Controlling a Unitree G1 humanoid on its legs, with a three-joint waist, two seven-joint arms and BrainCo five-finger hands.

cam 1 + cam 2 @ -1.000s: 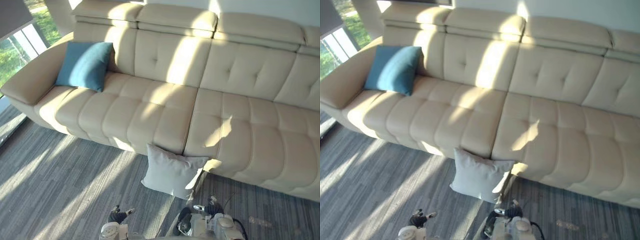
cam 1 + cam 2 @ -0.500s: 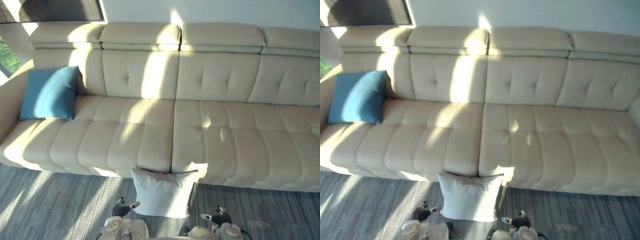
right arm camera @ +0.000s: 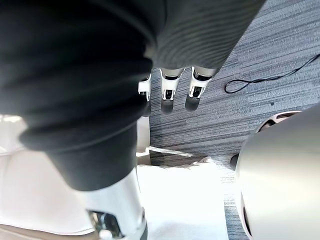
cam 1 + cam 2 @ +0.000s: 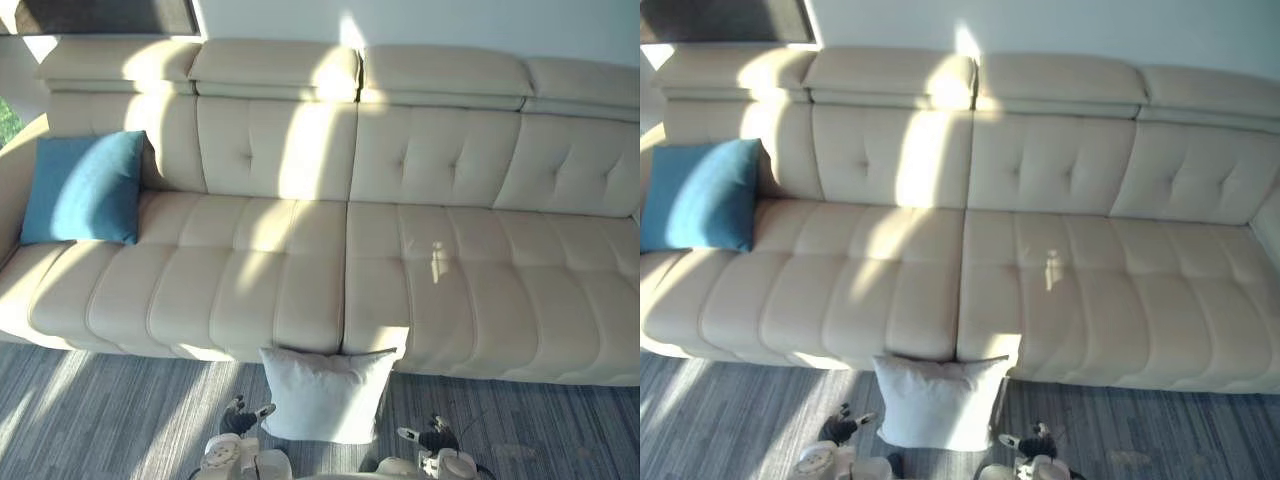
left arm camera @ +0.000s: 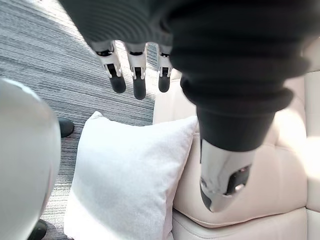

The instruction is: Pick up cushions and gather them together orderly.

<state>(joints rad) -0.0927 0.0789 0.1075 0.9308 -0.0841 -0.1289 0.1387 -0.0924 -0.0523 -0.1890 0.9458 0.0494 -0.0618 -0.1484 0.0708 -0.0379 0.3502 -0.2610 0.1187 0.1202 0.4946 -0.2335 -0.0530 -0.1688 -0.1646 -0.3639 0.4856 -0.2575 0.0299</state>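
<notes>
Both hands hang low at the near edge of my head view, the left hand (image 5: 138,82) and the right hand (image 3: 169,97). Each has its fingers straight and loosely spread, thumb apart, holding nothing. Just beyond and between them the white cushion (image 4: 325,393) stands on the grey floor (image 4: 90,420), leaning upright against the front of the cream sofa (image 4: 450,250), close to the seam between two seats. At the sofa's far left end the blue cushion (image 4: 82,188) is propped in the corner of armrest and backrest, well apart from the white one. My worry is the grab. The white cushion is soft and merely propped, so a one-sided push could tip it flat or slide it along the sofa front, and a shallow pinch on a corner could let it sag and slip free. Fingers reaching in low might also catch the seat edge. The sofa's right end runs out of frame, so I cannot tell whether more cushions lie there.
</notes>
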